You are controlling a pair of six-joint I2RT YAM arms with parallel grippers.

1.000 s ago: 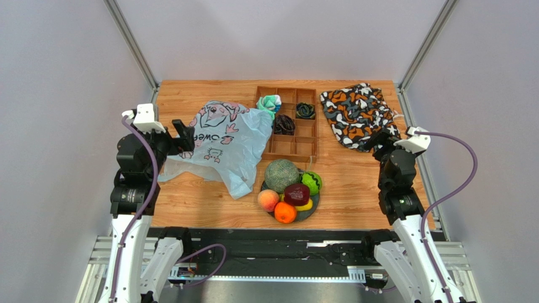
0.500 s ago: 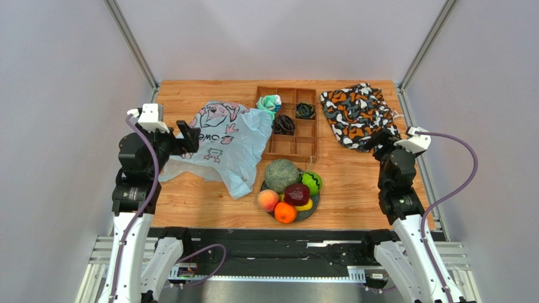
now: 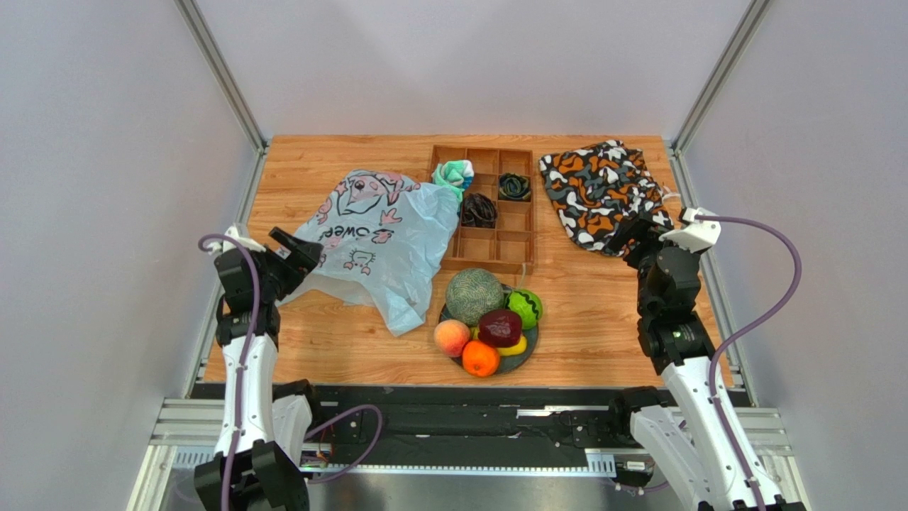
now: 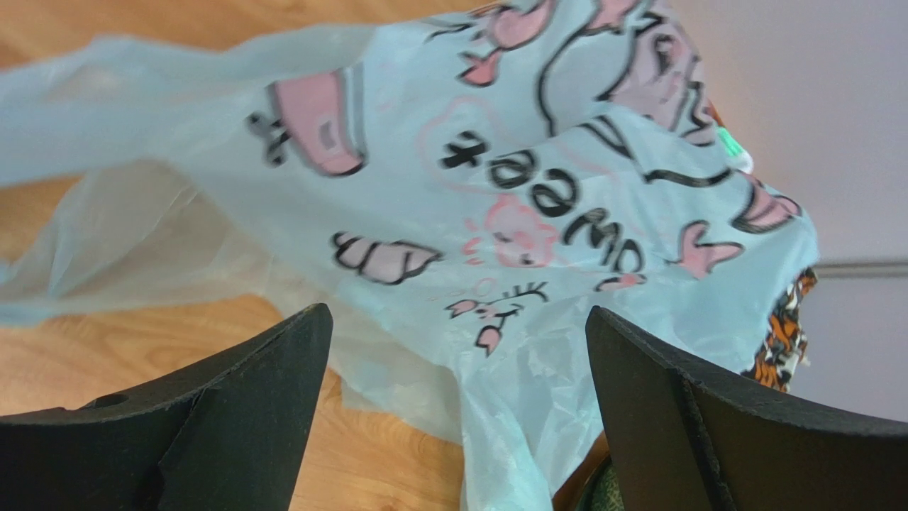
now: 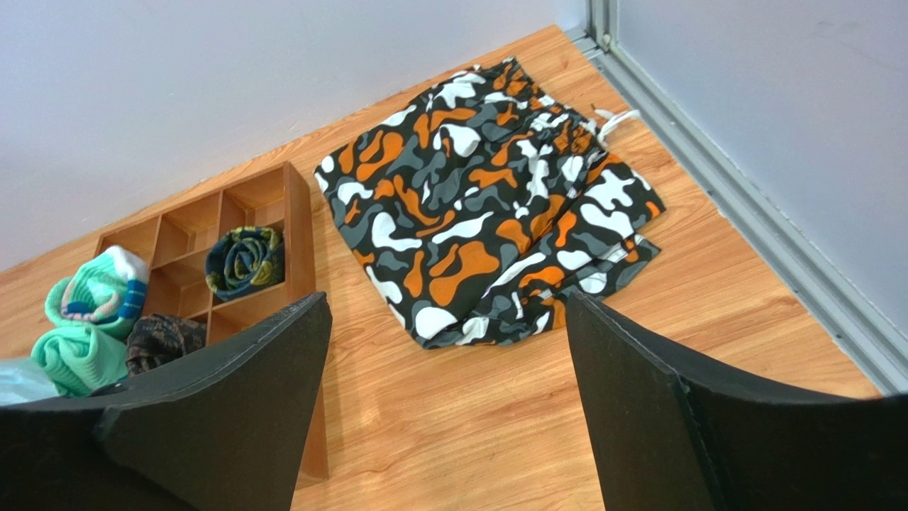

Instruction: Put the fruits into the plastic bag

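The left gripper (image 3: 297,247) (image 4: 456,319) hangs at the left edge of the table (image 3: 597,309) with its jaws spread wide and nothing between them. It points right, at the plastic bag (image 3: 373,240) (image 4: 512,213) just ahead of its tips; whether they touch the film cannot be told.

The bag lies flat and crumpled on the left half of the table. Its long axis runs from the far left to the near right. The pink animal's head lies at the far end, and a narrow tail of film tapers toward the plate (image 3: 530,355). From above, the dark lettering reads upside down. Where the bag's mouth lies is hard to make out among the folds. In the left wrist view its near and left parts are cut off.

The fruits sit heaped on the dark plate, near the table's front edge and just right of the bag's tail:
- The melon (image 3: 474,295) is at the back.
- The green striped fruit (image 3: 523,308) is to its right.
- The dark red fruit (image 3: 499,327) is in the middle.
- The peach (image 3: 452,336) and the orange (image 3: 480,359) are in front.
- The mango (image 3: 516,347) shows only a yellow sliver under the red fruit.

The right gripper (image 3: 636,236) (image 5: 446,303) is held above the table's right side, jaws apart and holding nothing. It faces the patterned cloth (image 3: 599,192) (image 5: 490,202). Left of the cloth stands a wooden tray (image 3: 496,218) (image 5: 229,229) with rolled cloth bundles (image 5: 91,319) in its compartments. Part of the tray's left side is hidden under the bag.
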